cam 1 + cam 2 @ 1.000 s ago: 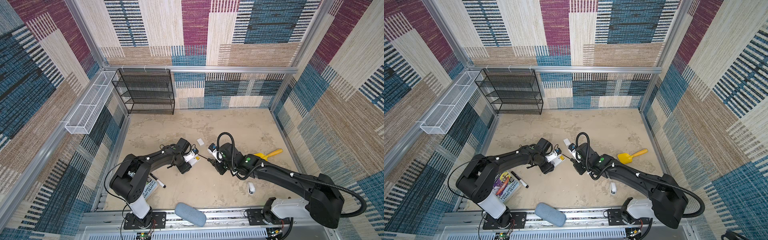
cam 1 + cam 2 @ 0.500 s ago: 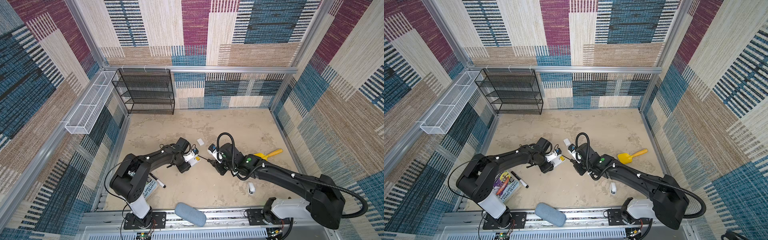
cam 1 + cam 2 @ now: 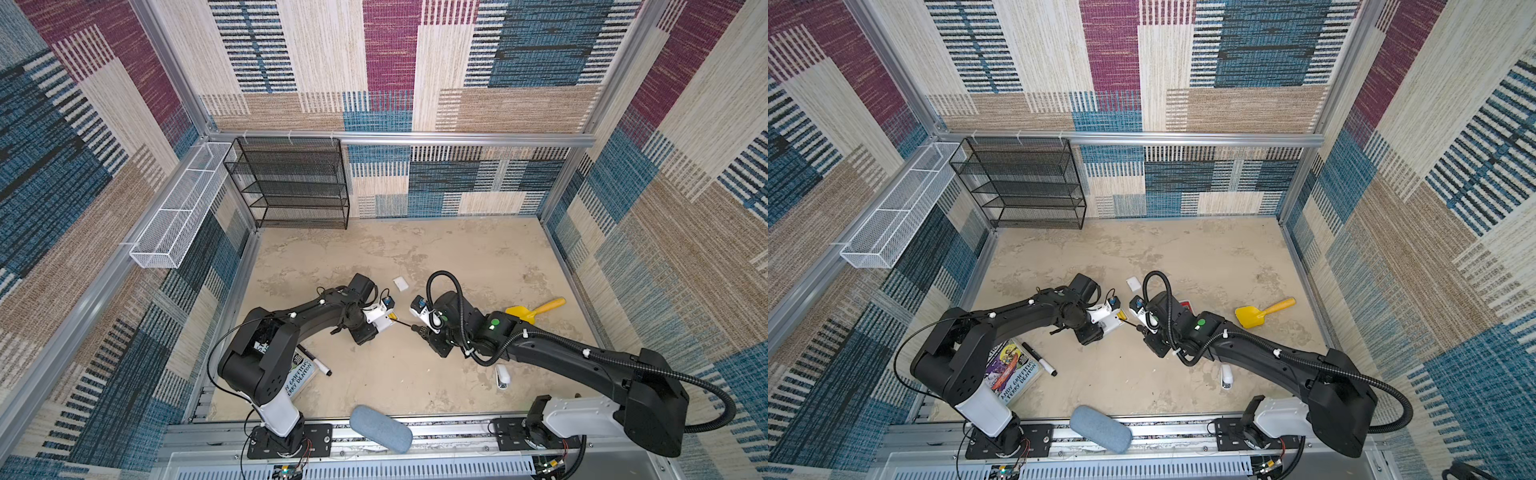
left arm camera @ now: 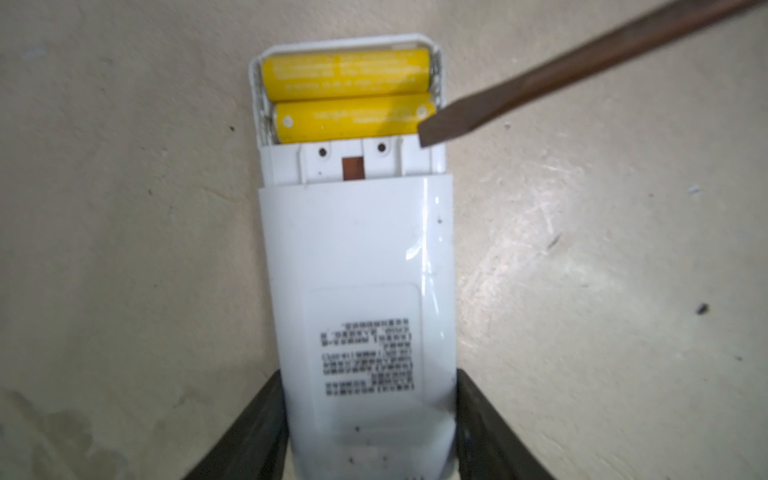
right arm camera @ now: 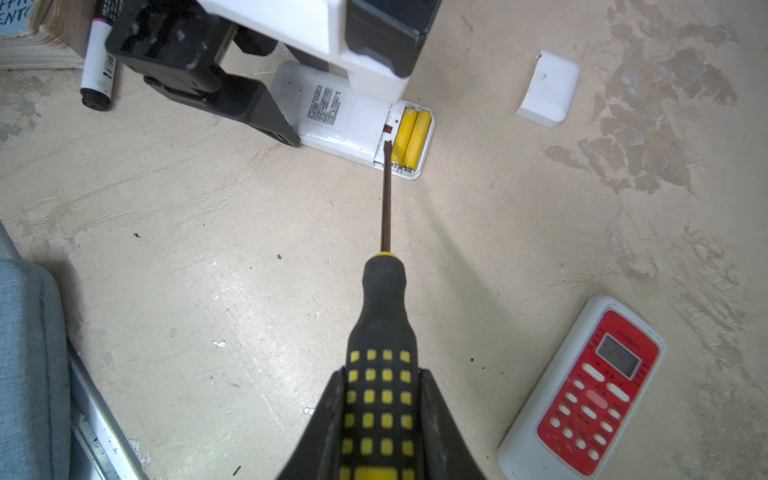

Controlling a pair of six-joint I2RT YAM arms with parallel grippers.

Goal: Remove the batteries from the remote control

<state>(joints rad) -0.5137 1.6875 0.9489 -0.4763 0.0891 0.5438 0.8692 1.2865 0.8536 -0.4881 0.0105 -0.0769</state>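
Observation:
A white remote control lies back-up on the floor with its battery bay uncovered. Two yellow batteries lie side by side in the bay. My left gripper is shut on the remote's closed end, one finger on each long side. My right gripper is shut on the black-and-yellow handle of a screwdriver. Its flat tip rests at the bay's edge, by one end of the battery nearer the remote's body. In a top view the two grippers face each other mid-floor.
The loose white battery cover lies beyond the remote. A red-faced second remote lies beside my right arm. Also on the floor are a yellow scoop, a black marker, a book and a small white object. A black wire shelf stands at the back left.

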